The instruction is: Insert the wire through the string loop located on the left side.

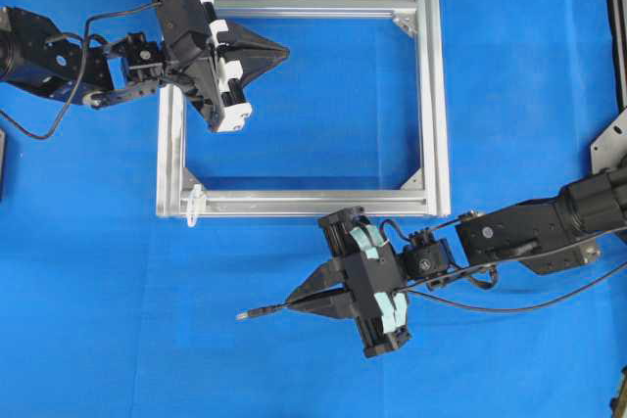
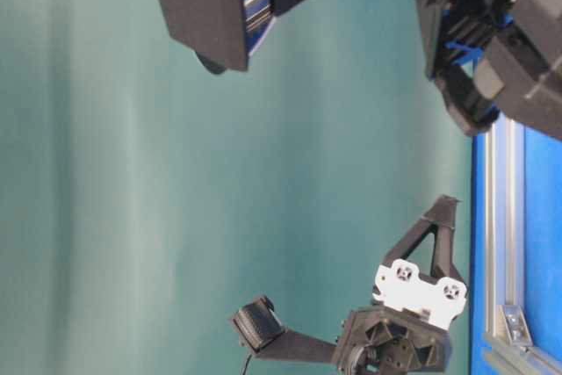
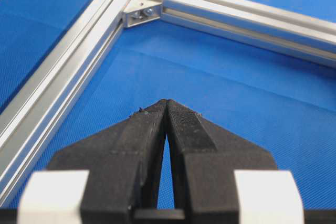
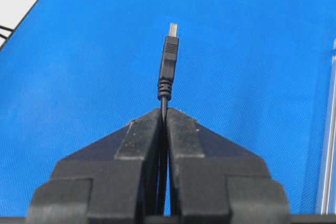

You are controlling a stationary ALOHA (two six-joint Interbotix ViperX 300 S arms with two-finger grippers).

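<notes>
Black jaws, two pairs. Right gripper (image 4: 165, 111): pressed together, pinching one wire (image 4: 168, 64), plug and silvery tip jutting ahead over the blue bench (image 1: 509, 66), below the frame. Left gripper (image 3: 166, 103): pressed together, holding nothing, inside one aluminium frame (image 1: 431, 95). One string loop (image 1: 193, 205), whitish, at the frame's lower-left corner; only the overhead view shows it.

The rectangular frame (image 1: 431, 95) is showing brushed silver aluminium with a soft sheen. The table cover (image 1: 529, 66) is looking like matt blue woven cloth. The wire (image 4: 168, 61) is wearing matt black plastic, its tip gleaming metal.
</notes>
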